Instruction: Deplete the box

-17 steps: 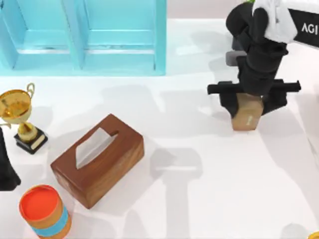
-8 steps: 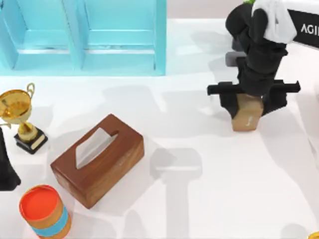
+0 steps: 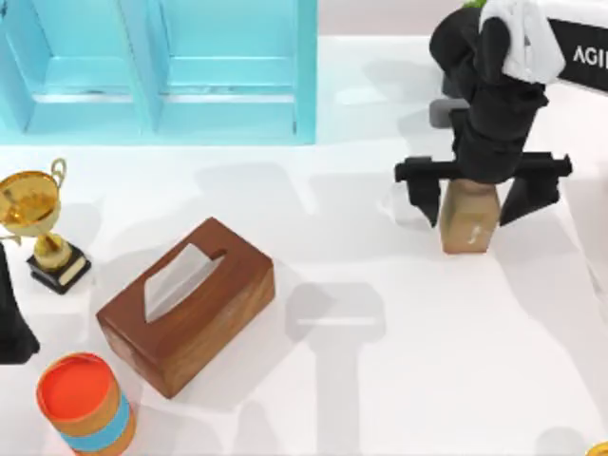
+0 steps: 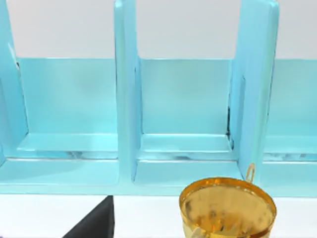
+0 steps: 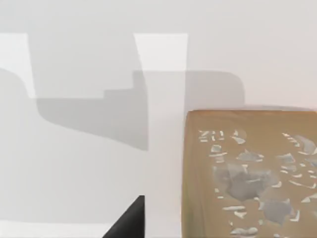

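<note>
A small tan box [image 3: 467, 233] stands upright on the white table at the right. My right gripper [image 3: 473, 211] hangs directly over it, open, its black fingers [image 3: 424, 201] spread wide on either side and apart from the box. The right wrist view shows the tan box's patterned face [image 5: 250, 173] close up and one dark fingertip [image 5: 126, 220]. A brown wooden tissue box [image 3: 185, 304] with a white tissue [image 3: 176, 275] sticking out of its slot lies at the lower left. My left arm [image 3: 11, 323] is parked at the left edge.
A light blue shelf unit [image 3: 161, 66] runs along the back left. A gold trophy [image 3: 33, 204] stands at the left, also seen as a gold cup [image 4: 228, 208] in the left wrist view. An orange canister [image 3: 84, 399] sits at the front left.
My right gripper's fingers have spread apart and let go of the tan box, which now stands free on the table. The left arm has not moved.
</note>
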You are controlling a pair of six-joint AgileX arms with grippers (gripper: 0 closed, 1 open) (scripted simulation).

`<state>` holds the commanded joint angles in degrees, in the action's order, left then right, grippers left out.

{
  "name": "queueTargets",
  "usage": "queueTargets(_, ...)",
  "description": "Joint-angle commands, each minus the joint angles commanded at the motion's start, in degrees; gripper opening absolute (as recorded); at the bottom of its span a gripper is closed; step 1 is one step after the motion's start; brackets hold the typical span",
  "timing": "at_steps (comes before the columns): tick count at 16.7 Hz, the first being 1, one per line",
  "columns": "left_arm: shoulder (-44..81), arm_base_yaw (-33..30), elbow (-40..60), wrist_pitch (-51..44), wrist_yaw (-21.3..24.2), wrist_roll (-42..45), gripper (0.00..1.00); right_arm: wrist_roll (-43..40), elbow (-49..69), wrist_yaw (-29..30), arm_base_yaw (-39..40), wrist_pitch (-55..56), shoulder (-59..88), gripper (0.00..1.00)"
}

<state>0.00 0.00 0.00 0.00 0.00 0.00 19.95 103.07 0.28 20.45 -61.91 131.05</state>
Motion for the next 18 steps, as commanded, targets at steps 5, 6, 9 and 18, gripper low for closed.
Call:
queueTargets(5,0.0,0.0,0.0,0.0,0.0,0.0,1.0,0.0,0.0,0.0,0.0,0.0,0.0,1.0)
queueTargets(6,0.0,0.0,0.0,0.0,0.0,0.0,1.0,0.0,0.0,0.0,0.0,0.0,0.0,1.0)
queueTargets(9,0.0,0.0,0.0,0.0,0.0,0.0,1.0,-0.01,0.2,-0.01,-0.07,-0.2,-0.04,1.0)
queueTargets(18,0.0,0.0,0.0,0.0,0.0,0.0,1.0,-0.14,14.22,-0.02,-0.16,-16.35,-2.07,1.0)
